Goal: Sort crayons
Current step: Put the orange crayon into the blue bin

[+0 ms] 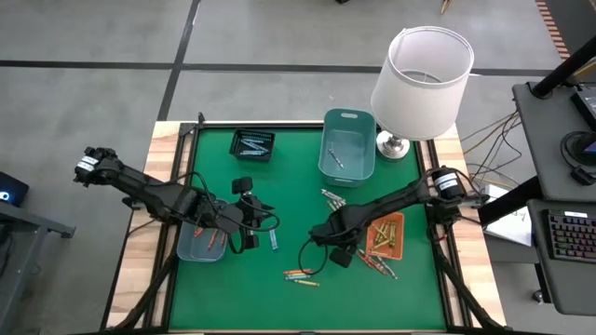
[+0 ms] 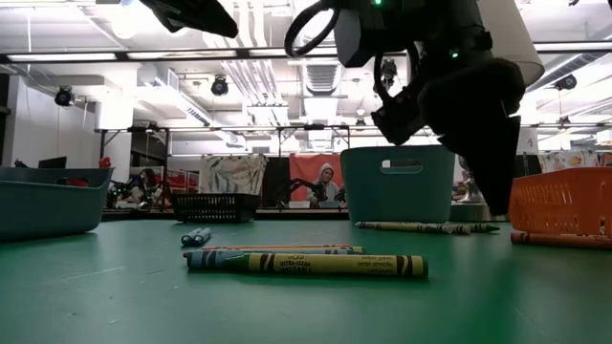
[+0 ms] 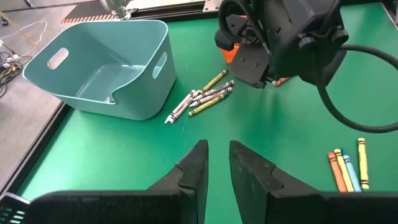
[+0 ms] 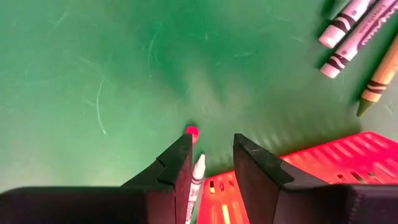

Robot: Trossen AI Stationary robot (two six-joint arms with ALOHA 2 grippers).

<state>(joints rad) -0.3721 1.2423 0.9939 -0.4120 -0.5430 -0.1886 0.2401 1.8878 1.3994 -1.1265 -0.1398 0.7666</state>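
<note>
Crayons are scattered all over my green mat; one bunch lies near the front edge, a few sit just beside the teal bin, some are in the orange tray, and two blue ones rest near my left side; my right gripper hovers low at the orange tray's edge, jaws a little apart with nothing pinched, a red crayon tip and a white crayon right under them; my left gripper is up over the mat, jaws narrowly spread and empty; for this step I'd guess I should line the right jaws square across one crayon, drop straight down and close gently so it doesn't roll or snag the tray wall
</note>
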